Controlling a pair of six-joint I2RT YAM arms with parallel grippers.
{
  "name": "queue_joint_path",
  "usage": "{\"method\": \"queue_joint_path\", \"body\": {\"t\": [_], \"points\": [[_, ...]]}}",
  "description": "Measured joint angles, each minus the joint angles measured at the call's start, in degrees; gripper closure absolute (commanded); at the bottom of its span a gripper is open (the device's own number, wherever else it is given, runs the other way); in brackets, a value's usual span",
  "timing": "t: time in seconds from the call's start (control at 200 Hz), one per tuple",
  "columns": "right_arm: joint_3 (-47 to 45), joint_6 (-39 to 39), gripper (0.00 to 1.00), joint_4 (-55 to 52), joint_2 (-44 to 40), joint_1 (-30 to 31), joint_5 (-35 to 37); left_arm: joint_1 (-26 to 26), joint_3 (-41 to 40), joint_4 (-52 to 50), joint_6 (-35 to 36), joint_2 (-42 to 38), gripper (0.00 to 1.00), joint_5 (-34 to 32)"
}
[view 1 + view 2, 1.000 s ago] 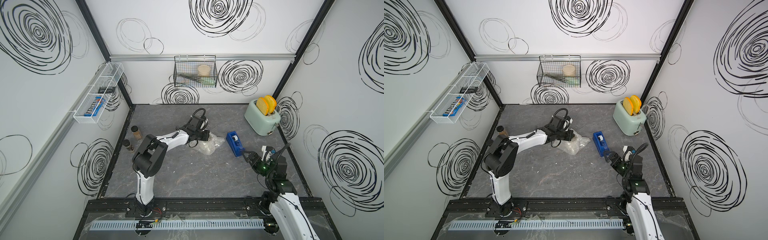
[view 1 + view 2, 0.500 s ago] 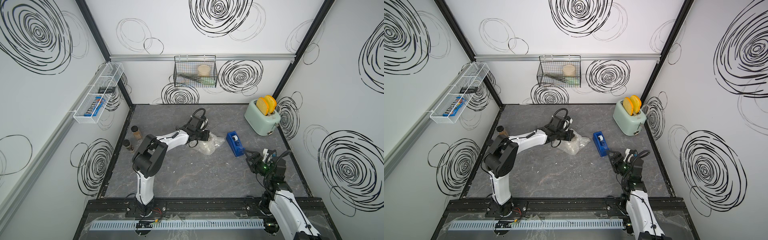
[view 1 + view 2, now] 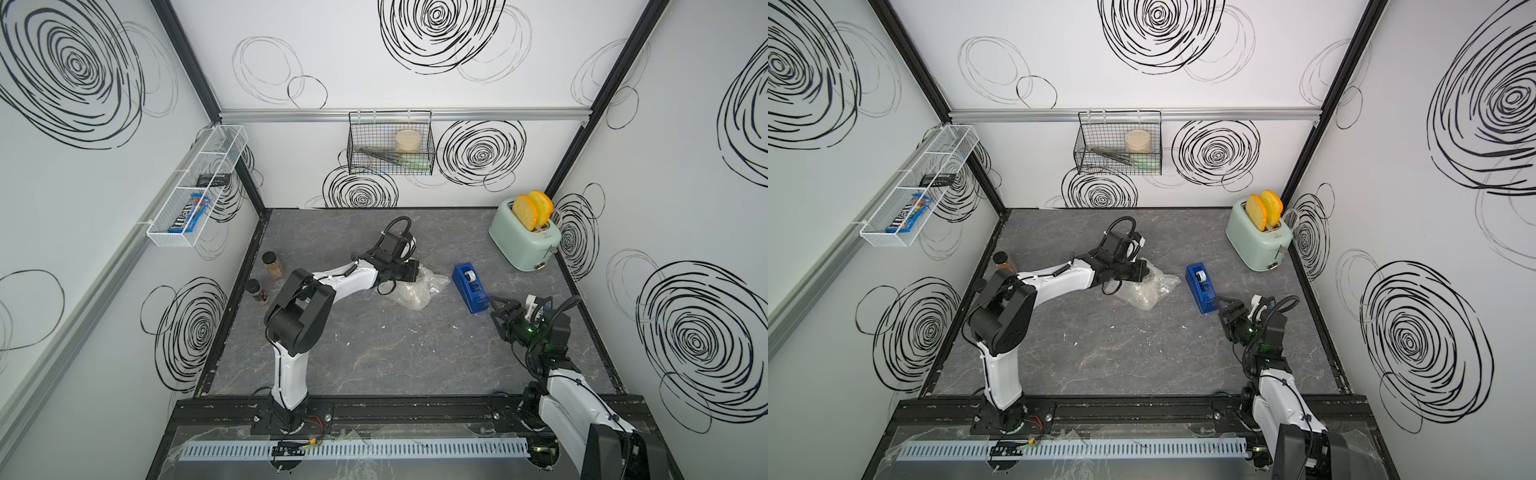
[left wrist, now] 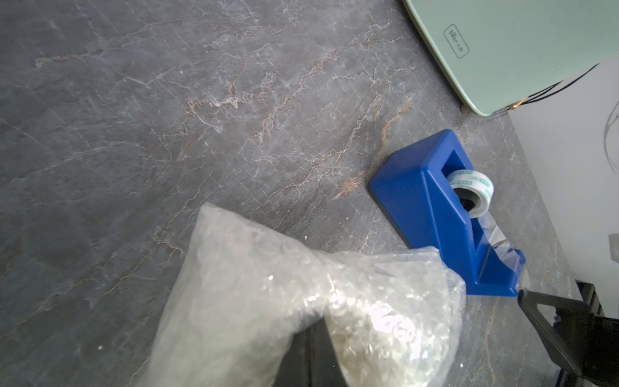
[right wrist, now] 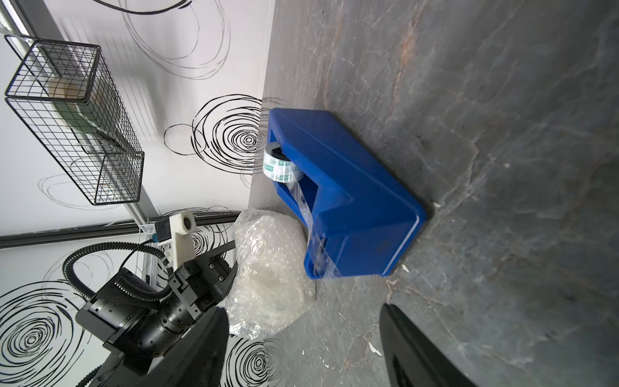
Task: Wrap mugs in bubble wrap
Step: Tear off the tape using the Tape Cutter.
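**A:** Currently, where does the mug sit?

**B:** Inside the bubble wrap [image 3: 419, 289], bundled mid-table [image 3: 374, 353], just beside the tape dispenser [image 3: 471, 286]. In the right wrist view only a pale rounded mass shows through the film, which I take for the mug [image 5: 264, 278]. I cannot make out the handle.

**A:** Grippers?

**B:** The left gripper [image 3: 409, 272] is clamped on a fold of wrap at the bundle's edge. The right gripper [image 3: 500, 307] has its jaws apart with nothing between them, close to the dispenser's cutter end.

**A:** Handling notes?

**B:** These are judgement only.
- The wrap looks light, limp and slick, so it will likely slide over glazed ceramic, and loose ends will likely spring open.
- The mug is the heavy, brittle part, and lifting by film alone risks it rolling out.
- A better hold is to pinch where the layers overlap against the mug's body, or to press the bundle onto the table while taping.
- Go gently near the handle, wherever it lies.
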Motion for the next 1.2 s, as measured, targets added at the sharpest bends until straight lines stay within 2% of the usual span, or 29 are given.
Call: {"method": "queue_joint_path", "body": {"t": [0.075, 0.23, 0.49, 0.671, 1.201], "points": [[0.0, 0.3, 0.29, 0.8, 1.6, 0.0, 0.0, 0.0, 0.0, 0.0, 0.0, 0.0, 1.0, 0.0], [0.0, 0.8, 0.39, 3.3, 4.5, 0.0, -0.1, 0.0, 0.0, 0.0, 0.0, 0.0, 1.0, 0.0], [0.2, 1.4, 0.41, 6.9, 8.7, 0.0, -1.0, 0.0, 0.0, 0.0, 0.0, 0.0, 1.0, 0.0], [1.4, 1.5, 0.47, 9.0, 12.6, 0.0, -1.7, 0.1, 0.0, 0.0, 0.0, 0.0, 1.0, 0.1], [3.6, 2.1, 0.47, 13.4, 17.5, 1.9, -2.4, 0.2, 0.0, 0.0, 0.0, 0.0, 1.0, 0.3]]}}
